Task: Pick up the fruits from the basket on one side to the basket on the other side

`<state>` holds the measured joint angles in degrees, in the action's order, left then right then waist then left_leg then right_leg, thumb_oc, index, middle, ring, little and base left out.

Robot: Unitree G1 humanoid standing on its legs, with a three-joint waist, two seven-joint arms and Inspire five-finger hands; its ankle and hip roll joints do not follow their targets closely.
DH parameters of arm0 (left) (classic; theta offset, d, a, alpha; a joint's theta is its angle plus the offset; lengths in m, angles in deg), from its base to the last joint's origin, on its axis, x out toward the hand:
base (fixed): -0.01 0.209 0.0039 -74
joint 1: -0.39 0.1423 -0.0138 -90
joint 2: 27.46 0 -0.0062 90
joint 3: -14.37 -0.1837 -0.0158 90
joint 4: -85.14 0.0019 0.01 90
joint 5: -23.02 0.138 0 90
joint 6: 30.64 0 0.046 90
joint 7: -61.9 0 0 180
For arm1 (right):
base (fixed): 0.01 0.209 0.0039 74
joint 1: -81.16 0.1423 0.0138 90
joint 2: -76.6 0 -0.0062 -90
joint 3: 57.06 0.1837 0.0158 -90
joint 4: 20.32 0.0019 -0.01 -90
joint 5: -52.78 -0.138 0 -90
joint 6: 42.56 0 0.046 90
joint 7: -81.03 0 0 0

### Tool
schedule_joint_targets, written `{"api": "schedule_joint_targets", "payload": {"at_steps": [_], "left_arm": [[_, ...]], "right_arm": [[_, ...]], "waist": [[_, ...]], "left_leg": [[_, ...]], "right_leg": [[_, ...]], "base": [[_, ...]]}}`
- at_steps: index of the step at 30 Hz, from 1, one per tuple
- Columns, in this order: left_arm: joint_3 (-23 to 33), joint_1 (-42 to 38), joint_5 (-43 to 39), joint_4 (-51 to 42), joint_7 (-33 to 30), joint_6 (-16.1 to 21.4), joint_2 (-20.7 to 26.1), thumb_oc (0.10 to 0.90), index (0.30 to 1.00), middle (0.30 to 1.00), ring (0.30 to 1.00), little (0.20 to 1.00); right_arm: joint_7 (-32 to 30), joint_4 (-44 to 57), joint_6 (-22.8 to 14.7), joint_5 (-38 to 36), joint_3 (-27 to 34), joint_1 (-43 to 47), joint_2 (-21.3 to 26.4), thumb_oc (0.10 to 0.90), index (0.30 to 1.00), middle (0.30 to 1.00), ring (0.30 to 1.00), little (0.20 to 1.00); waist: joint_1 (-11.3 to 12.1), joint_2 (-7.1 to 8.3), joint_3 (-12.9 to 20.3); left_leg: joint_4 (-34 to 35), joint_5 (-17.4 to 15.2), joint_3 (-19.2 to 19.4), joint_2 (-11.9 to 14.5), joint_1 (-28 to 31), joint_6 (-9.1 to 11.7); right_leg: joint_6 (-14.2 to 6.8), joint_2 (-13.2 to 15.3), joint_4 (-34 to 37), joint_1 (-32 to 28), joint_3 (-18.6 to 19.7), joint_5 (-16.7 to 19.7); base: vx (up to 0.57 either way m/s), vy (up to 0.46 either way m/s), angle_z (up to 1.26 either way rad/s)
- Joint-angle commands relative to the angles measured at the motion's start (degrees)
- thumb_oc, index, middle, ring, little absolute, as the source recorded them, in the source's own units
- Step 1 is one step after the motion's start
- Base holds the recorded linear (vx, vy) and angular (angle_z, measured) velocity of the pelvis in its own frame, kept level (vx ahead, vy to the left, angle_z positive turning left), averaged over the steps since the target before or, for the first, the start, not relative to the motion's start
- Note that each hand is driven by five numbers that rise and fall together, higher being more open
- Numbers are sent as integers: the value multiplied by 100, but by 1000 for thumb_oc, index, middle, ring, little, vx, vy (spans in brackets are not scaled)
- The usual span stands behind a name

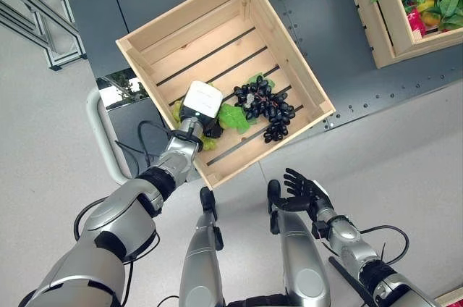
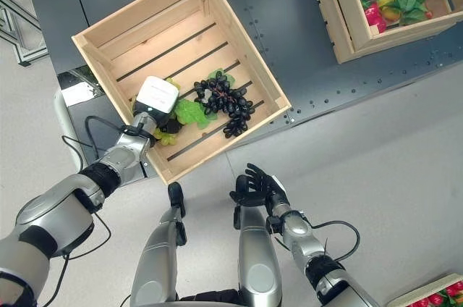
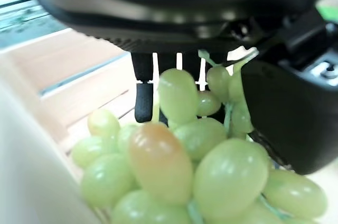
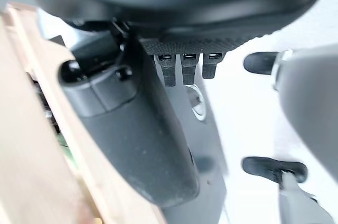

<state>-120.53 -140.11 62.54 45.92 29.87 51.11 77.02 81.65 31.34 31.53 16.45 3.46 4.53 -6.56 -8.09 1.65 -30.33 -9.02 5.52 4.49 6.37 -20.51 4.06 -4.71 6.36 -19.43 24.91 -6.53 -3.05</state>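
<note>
Left wrist view: left hand (image 3: pixel 274 102) curls around green grapes (image 3: pixel 179 160), low inside wooden crate (image 1: pixel 181 39). Black grapes (image 1: pixel 266 108) lie just beyond hand in crate. Right hand (image 1: pixel 304 192) hangs spread, empty, beside crate's near corner.

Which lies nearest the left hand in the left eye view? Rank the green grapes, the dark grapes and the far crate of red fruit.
1. Green grapes, at the left hand in the near crate.
2. Dark grapes, to its right, same crate.
3. Far crate, upper right corner.
</note>
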Motion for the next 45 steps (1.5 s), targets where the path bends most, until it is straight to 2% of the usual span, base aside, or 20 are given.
{"api": "schedule_joint_targets", "payload": {"at_steps": [1, 2, 3, 5, 6, 8, 9, 12, 13, 16, 21, 24, 25, 31, 32, 36, 39, 40, 45], "left_arm": [[1281, 836, -406, -1145, -1372, 495, 1039, 400, 300, 300, 300, 300], [1404, 965, -428, -1317, -1432, 540, 1073, 400, 300, 300, 300, 300], [1895, 1550, -413, -1980, -1643, 753, 1139, 400, 300, 300, 300, 300], [2204, 1978, -409, -2413, -1870, 1033, 1149, 400, 300, 300, 300, 300], [2204, 1978, -409, -2413, -1870, 1033, 1149, 400, 300, 300, 300, 300], [3162, 3140, -267, -3483, -2295, 1628, 896, 400, 300, 300, 300, 300], [3234, 3235, -273, -3560, -2356, 1707, 874, 400, 300, 300, 300, 300], [3755, 3824, -383, -4013, -2556, 2249, 662, 400, 300, 300, 300, 300], [3812, 3896, -434, -4075, -2585, 2362, 634, 400, 300, 300, 300, 300], [4260, 4345, -739, -4590, -2717, 3089, 234, 400, 300, 300, 300, 300], [4404, 4432, -1148, -4966, -2483, 3497, -7, 400, 300, 300, 300, 300], [4467, 4364, -1599, -5219, -2086, 3682, -102, 400, 300, 300, 300, 300], [4476, 4303, -1997, -5313, -1764, 3880, -159, 400, 300, 300, 300, 300], [4409, 4078, -2653, -5685, -1132, 3937, -303, 400, 300, 300, 300, 300], [4360, 4006, -2873, -5819, -863, 3921, -352, 400, 300, 300, 300, 300], [4315, 3919, -3128, -6015, -463, 3864, -359, 400, 300, 300, 300, 300], [4225, 3769, -3283, -6145, -198, 3703, -351, 400, 300, 300, 300, 300], [4177, 3680, -3362, -6139, -110, 3579, -308, 400, 300, 300, 300, 300], [4127, 3556, -3646, -6149, 301, 3619, -195, 400, 300, 300, 300, 300]], "right_arm": [[-535, 1213, -688, 122, 635, -594, 220, 800, 900, 900, 900, 900], [-573, 1284, -736, 147, 710, -652, 226, 800, 900, 900, 900, 900], [-678, 1527, -848, 180, 1016, -906, 205, 800, 900, 900, 900, 900], [-775, 1693, -951, 244, 1260, -1083, 171, 800, 900, 900, 900, 900], [-775, 1693, -951, 244, 1260, -1083, 171, 800, 900, 900, 900, 900], [-954, 2360, -1126, 492, 1953, -1601, 90, 800, 900, 900, 900, 900], [-969, 2440, -1118, 501, 2002, -1648, 91, 800, 900, 900, 900, 900], [-1059, 3015, -1103, 594, 2378, -1902, 86, 800, 900, 900, 900, 900], [-1078, 3106, -1118, 628, 2430, -1932, 83, 800, 900, 900, 900, 900], [-1246, 3749, -1127, 892, 2691, -2028, 39, 800, 900, 900, 900, 900], [-1366, 4236, -1120, 1089, 2757, -1919, 43, 800, 900, 900, 900, 900], [-1390, 4564, -1097, 1216, 2771, -1771, 34, 800, 900, 900, 900, 900], [-1358, 4769, -1087, 1270, 2798, -1693, 51, 800, 900, 900, 900, 900], [-1105, 5200, -1070, 1231, 2750, -1294, 111, 800, 900, 900, 900, 900], [-911, 5347, -1006, 1139, 2671, -1168, 115, 800, 900, 900, 900, 900], [-477, 5536, -923, 973, 2555, -1003, 159, 800, 900, 900, 900, 900], [61, 5621, -723, 471, 2362, -742, 197, 800, 900, 900, 900, 900], [421, 5624, -504, 53, 2250, -607, 200, 800, 900, 900, 900, 900], [1262, 5667, 182, -974, 1960, -453, 197, 800, 900, 900, 900, 900]], "waist": [[324, 252, 54], [337, 253, 67], [409, 253, 145], [439, 250, 243], [439, 250, 243], [507, 219, 571], [505, 214, 606], [506, 163, 905], [504, 154, 957], [518, 68, 1332], [552, 7, 1624], [572, -18, 1843], [581, -30, 1954], [631, -82, 2192], [652, -93, 2267], [689, -99, 2355], [738, -111, 2445], [760, -112, 2500], [822, -87, 2625]], "left_leg": [[-578, -465, -43, -196, 58, -21], [-540, -453, -54, -203, 96, -28], [-392, -478, -84, -216, 304, -45], [-243, -461, -109, -233, 445, -64], [-243, -461, -109, -233, 445, -64], [164, -436, -169, -273, 901, -106], [216, -429, -170, -276, 963, -108], [589, -400, -188, -288, 1385, -113], [648, -396, -190, -286, 1454, -109], [1054, -327, -200, -265, 1892, -91], [1380, -273, -212, -251, 2202, -70], [1402, -346, -209, -244, 2310, -56], [1402, -383, -217, -243, 2340, -53], [1402, -469, -193, -214, 2423, -25], [1402, -492, -188, -212, 2442, -24], [1402, -487, -169, -217, 2447, -25], [1402, -566, -149, -199, 2524, -5], [1402, -580, -160, -206, 2536, -5], [1402, -617, -170, -194, 2580, 11]], "right_leg": [[78, -127, 1099, -902, 58, 412], [77, -122, 1119, -934, 45, 420], [63, -110, 1217, -1117, 11, 415], [47, -97, 1310, -1223, -17, 440], [47, -97, 1310, -1223, -17, 440], [-13, -72, 1544, -1586, -49, 470], [-16, -72, 1579, -1638, -47, 476], [-51, -67, 1808, -1971, -26, 500], [-59, -65, 1846, -2024, -23, 504], [-102, -41, 2067, -2353, -49, 563], [-153, -10, 2291, -2605, -95, 645], [-192, 28, 2430, -2747, -138, 695], [-215, 44, 2443, -2771, -151, 695], [-264, 98, 2443, -2826, -170, 655], [-282, 111, 2443, -2828, -164, 651], [-288, 131, 2443, -2825, -169, 670], [-304, 141, 2443, -2905, -193, 596], [-302, 142, 2443, -2921, -194, 584], [-313, 160, 2443, -2988, -245, 541]], "base": [[0, 0, 0], [0, 0, 0], [0, 0, 0], [27, -16, 2], [48, -5, 4], [82, 23, 7], [71, 37, 6], [78, 38, 4], [95, 49, 5], [89, 51, 0], [43, 12, 0], [21, -7, 2], [0, 0, 0], [-5, -6, 0], [-41, -25, -1], [-12, -25, 0], [2, -35, 0], [-21, -39, 0], [19, -45, 3]]}}
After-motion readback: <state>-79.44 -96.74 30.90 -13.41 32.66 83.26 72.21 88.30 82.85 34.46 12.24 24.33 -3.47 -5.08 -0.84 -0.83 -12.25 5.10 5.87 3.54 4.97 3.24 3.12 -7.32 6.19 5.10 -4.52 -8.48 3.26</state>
